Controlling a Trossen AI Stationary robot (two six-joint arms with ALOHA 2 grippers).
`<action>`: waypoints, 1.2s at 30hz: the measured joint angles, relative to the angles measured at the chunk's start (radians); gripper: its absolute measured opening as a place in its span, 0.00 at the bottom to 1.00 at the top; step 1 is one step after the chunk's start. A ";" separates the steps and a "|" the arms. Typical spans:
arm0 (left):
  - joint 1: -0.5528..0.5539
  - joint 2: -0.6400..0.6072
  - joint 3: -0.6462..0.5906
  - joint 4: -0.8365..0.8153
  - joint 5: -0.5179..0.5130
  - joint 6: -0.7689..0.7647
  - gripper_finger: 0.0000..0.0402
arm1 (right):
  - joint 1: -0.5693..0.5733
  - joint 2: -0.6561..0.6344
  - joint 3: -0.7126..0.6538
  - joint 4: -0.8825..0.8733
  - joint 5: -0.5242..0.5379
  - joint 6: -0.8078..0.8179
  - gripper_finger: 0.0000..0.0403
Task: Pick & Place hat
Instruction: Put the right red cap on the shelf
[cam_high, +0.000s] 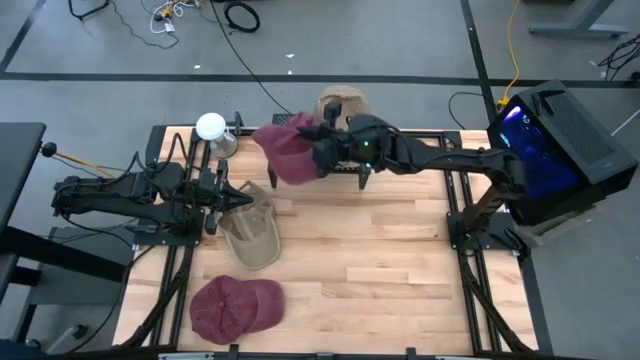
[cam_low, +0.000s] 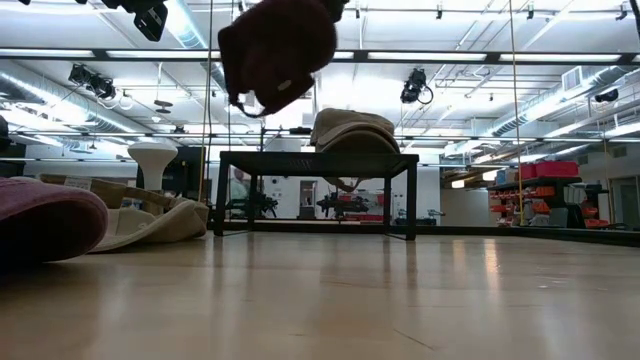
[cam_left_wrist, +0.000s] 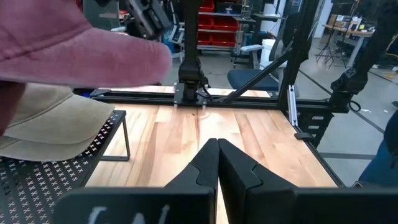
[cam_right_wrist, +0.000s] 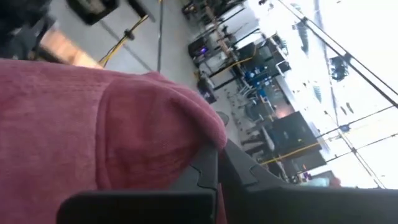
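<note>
High view: right gripper (cam_high: 318, 152) pinches a red hat (cam_high: 288, 148) in the air beside the rack (cam_high: 352, 160), which already bears one tan hat (cam_high: 340, 103). Left gripper (cam_high: 240, 197), fingers pressed together, rests by a second tan hat (cam_high: 251, 230); a second red hat (cam_high: 236, 307) lies near the front edge. So I judge one placed, one in transit, two left.

Low view: the carried hat hangs above the rack's left end.

Left wrist view: fingers (cam_left_wrist: 205, 168) shut, empty.

Right wrist view: red cloth fills the grip.

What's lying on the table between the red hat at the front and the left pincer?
A tan hat lies between the red hat and the left pincer, seen in the high view.
</note>
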 joint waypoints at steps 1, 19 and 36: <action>0.000 0.000 0.000 0.000 0.000 0.000 0.04 | -0.008 0.009 0.000 0.027 -0.007 0.010 0.00; 0.000 0.000 0.000 0.000 0.000 0.000 0.04 | -0.105 0.180 0.000 0.202 -0.001 0.096 0.00; 0.000 0.000 0.000 0.000 0.000 0.000 0.04 | -0.120 0.258 -0.001 0.165 0.183 0.075 0.00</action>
